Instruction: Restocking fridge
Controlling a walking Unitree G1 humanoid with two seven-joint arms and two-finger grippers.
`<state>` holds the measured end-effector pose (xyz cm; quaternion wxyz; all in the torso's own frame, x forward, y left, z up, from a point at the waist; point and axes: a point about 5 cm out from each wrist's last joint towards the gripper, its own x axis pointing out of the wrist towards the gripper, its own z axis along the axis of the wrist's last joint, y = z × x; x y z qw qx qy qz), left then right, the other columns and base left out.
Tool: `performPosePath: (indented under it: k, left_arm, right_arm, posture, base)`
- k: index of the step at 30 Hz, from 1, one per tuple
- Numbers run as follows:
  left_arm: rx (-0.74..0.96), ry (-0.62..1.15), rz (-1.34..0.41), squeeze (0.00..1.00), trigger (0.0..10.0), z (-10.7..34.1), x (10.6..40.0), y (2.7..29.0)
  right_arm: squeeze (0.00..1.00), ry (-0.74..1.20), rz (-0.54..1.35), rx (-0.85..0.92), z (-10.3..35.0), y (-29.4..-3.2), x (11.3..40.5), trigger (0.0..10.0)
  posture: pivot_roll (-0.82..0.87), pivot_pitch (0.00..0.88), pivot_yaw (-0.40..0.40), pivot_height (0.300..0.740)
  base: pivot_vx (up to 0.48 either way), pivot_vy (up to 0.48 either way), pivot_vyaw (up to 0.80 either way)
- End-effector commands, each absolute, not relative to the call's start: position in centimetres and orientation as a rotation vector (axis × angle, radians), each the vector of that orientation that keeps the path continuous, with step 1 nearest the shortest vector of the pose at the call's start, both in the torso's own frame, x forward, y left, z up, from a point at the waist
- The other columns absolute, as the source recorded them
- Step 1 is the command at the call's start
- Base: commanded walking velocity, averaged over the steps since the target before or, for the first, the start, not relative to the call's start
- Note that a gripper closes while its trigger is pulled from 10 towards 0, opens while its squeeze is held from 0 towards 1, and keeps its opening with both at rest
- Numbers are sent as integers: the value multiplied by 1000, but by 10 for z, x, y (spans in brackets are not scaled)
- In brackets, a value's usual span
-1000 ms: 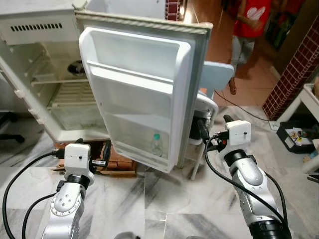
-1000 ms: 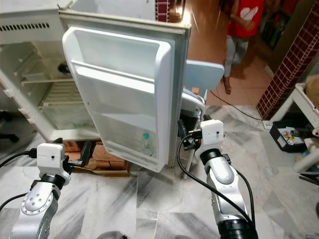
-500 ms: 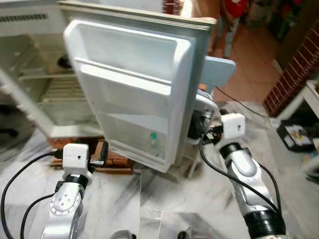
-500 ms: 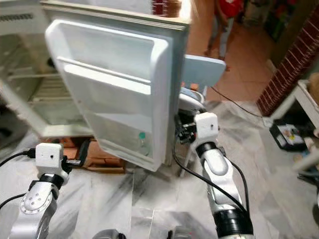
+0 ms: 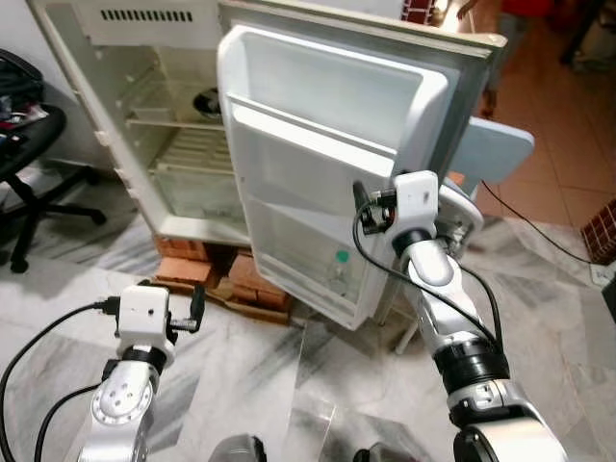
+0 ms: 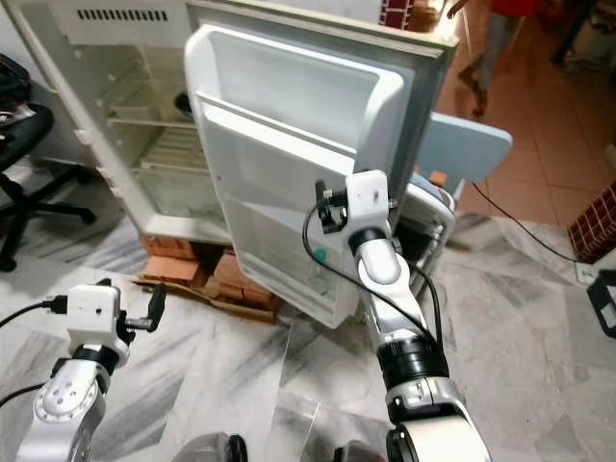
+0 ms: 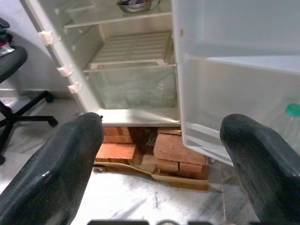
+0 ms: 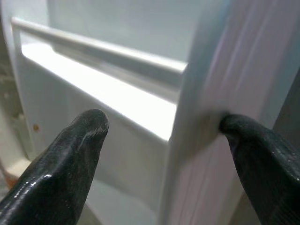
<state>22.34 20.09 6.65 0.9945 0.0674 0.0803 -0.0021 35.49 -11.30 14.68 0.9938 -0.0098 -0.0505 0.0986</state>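
Right wrist view: right gripper [image 8: 159, 154] fingers spread, straddling the fridge door [image 5: 327, 183] edge. Door-handling step; next, swing it. Left gripper [image 7: 159, 168] open, idle below the door.

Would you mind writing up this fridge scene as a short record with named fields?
Fridge: open fridge, raised on bricks
Door: fridge door swung wide, inner shelves facing the robot
Door contents: one bottle with a green cap in the lowest door shelf
Interior: metal bowl on an upper shelf
Right gripper: right gripper open, fingers straddling the door's free edge, one finger touching it
Left gripper: left gripper open, low, facing the fridge, holding nothing
Surroundings: office chair to the robot's left
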Motion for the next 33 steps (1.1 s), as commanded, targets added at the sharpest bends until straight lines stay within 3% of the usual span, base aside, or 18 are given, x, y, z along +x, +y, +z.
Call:
performPosePath:
  k: [1, 2, 4, 8, 10, 14, 19, 22, 25, 30, 33]
  left_arm:
    - [143, 163, 1, 0, 10000, 68, 223, 201]
    - [143, 163, 1, 0, 10000, 68, 223, 201]
    - [142, 165, 0, 0, 10000, 68, 223, 201]
    - [143, 168, -2, 0, 10000, 68, 223, 201]
    - [149, 178, 17, 0, 10000, 67, 218, 205]
    - [149, 197, 32, 0, 10000, 64, 211, 210]
    - [156, 212, 52, 0, 10000, 61, 204, 216]
    - [165, 234, 66, 0, 10000, 59, 195, 223]
    - [172, 253, 72, 0, 10000, 56, 188, 226]
    - [174, 254, 68, 0, 10000, 56, 187, 223]
    - [175, 258, 59, 0, 10000, 55, 189, 222]
  right_arm:
    - [0, -101, 364, 120, 157, -87, 357, 10000]
    - [0, -101, 364, 120, 157, -87, 357, 10000]
    - [0, -122, 599, 273, 170, -58, 344, 10000]
    - [0, -174, 863, 452, 195, -36, 317, 10000]
    - [0, -205, 1002, 597, 219, -42, 297, 10000]
    - [0, -185, 1107, 684, 227, -55, 284, 10000]
    - [0, -25, 1290, 550, 194, -77, 259, 10000]
    - [0, 172, 1483, 343, 162, -95, 224, 10000]
    - [0, 371, 1522, 110, 126, -112, 208, 10000]
    - [0, 525, 1313, -142, 82, -136, 223, 10000]
    - [0, 558, 982, -325, 61, -154, 258, 10000]
  posture:
    - [54, 83, 18, 740]
    - [54, 83, 18, 740]
    - [54, 83, 18, 740]
    - [58, 82, 20, 740]
    - [65, 87, 15, 740]
    - [61, 93, 14, 740]
    - [63, 102, 16, 740]
    - [67, 106, 16, 740]
    - [70, 109, 13, 740]
    - [71, 108, 10, 740]
    - [70, 109, 12, 740]
  base:
    - [0, 0, 0]
    - [0, 0, 0]
    - [0, 0, 0]
    - [0, 0, 0]
    - [0, 0, 0]
    - [0, 0, 0]
    - [0, 0, 0]
    - [0, 0, 0]
    - [0, 0, 0]
    - [0, 0, 0]
    - [0, 0, 0]
